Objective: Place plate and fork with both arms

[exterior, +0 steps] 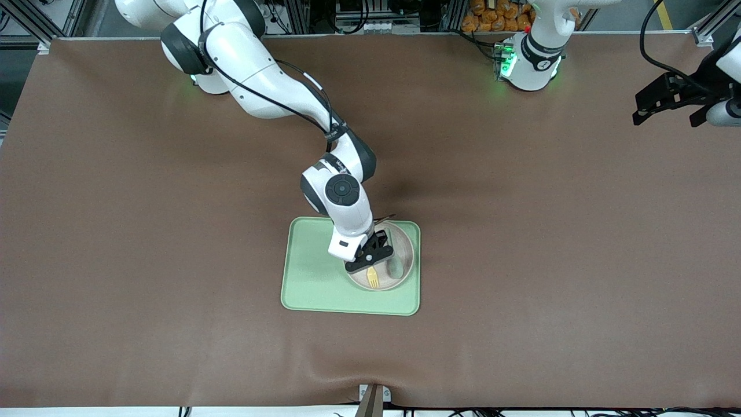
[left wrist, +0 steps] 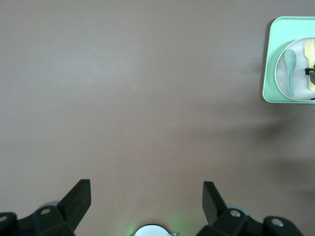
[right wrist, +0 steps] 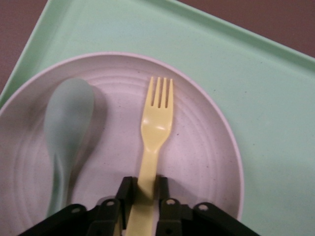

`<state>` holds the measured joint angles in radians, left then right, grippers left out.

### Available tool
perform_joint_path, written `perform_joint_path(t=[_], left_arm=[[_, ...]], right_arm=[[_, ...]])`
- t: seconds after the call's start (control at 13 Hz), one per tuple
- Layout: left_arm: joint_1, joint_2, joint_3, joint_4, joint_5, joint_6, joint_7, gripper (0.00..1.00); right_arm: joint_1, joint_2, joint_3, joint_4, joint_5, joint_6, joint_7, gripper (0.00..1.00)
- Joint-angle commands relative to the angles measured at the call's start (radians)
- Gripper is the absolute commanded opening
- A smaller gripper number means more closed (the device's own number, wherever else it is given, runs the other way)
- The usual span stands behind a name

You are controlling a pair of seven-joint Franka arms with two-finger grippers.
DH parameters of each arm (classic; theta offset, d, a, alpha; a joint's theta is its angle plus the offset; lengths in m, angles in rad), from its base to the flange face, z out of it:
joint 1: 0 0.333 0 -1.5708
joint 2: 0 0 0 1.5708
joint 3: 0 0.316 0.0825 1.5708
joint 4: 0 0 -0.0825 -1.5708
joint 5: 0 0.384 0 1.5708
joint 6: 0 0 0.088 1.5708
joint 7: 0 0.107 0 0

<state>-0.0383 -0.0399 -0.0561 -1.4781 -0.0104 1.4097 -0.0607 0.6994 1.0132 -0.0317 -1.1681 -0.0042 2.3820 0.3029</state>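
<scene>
The cream plate [exterior: 409,244] lies on the light green tray [exterior: 312,278], at the tray's end toward the left arm. The pale yellow fork [exterior: 373,280] rests on the plate with its tines toward the front camera. My right gripper [exterior: 370,264] is low over the plate and closing around the fork's handle. In the right wrist view its fingers [right wrist: 125,189] are around the fork [right wrist: 156,123] on the plate [right wrist: 202,147]. My left gripper [exterior: 666,116] waits open and empty [left wrist: 146,196] over the table's end by the left arm.
A grey-green spoon [exterior: 396,262] lies on the plate beside the fork, also in the right wrist view [right wrist: 66,123]. The tray [right wrist: 266,98] sits mid-table on the brown cloth [exterior: 550,243]. The left wrist view shows the tray [left wrist: 271,64] far off.
</scene>
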Motion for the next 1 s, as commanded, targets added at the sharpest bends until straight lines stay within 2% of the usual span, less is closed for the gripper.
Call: perform_joint_path(t=[0.0,0.31,0.46,0.77,0.92], left_arm=[[0.012,0.031,-0.014,0.018,0.018,-0.025,-0.016,1.0],[0.015,0.029,-0.014,-0.025,0.043,0.021,-0.008,1.0],[0.015,0.029,-0.043,-0.044,0.036,0.041,-0.027,1.0],[0.026,0.021,-0.045,-0.041,0.026,0.081,-0.057,1.0],[0.026,0.02,-0.047,-0.041,0.032,0.093,-0.044,1.0]], right_arm=[[0.005,0.021,-0.008,0.027,-0.023,-0.012,0.022,0.11],[-0.008,-0.005,-0.002,0.041,-0.014,-0.069,0.035,0.08],[-0.011,-0.015,0.004,0.054,-0.011,-0.104,0.035,0.08],[-0.029,-0.057,0.004,0.068,-0.003,-0.176,0.033,0.08],[-0.05,-0.076,-0.001,0.067,0.032,-0.178,0.035,0.08]])
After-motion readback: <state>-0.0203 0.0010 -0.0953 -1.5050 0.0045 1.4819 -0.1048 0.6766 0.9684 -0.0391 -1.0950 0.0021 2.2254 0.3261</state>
